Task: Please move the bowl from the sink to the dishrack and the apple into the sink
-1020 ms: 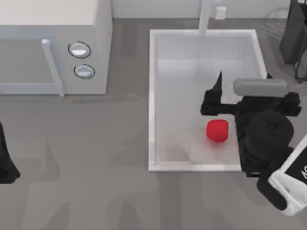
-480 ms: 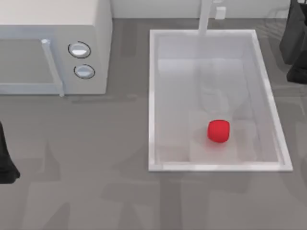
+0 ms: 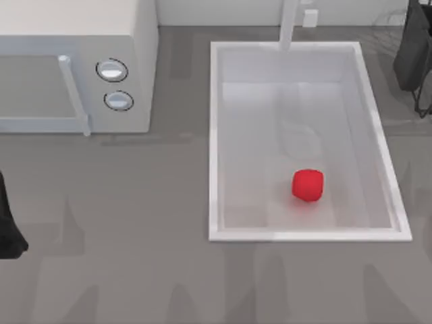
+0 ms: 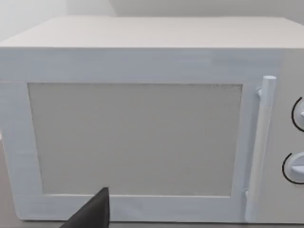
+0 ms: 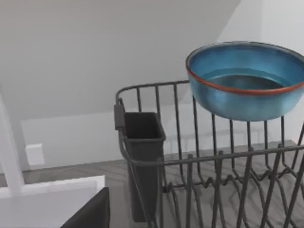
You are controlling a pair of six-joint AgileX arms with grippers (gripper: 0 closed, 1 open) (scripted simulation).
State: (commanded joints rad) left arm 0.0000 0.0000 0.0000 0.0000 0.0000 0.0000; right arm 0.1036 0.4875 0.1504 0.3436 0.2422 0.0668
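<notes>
One glossy red apple [image 3: 308, 185], roundish, lies on the pale grey floor of the white rectangular sink [image 3: 214, 145], toward its near end. Teal-blue bowl [image 5: 247, 80], thin reddish rim, sits atop the dark wire dishrack [image 5: 199, 161]. Left arm parked at the table's left edge, facing the white microwave [image 4: 142, 123]. Cannot tell either claw's state.

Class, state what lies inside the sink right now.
The apple lies alone on the floor of the sink, toward its near end. No part of the floor is covered.
</notes>
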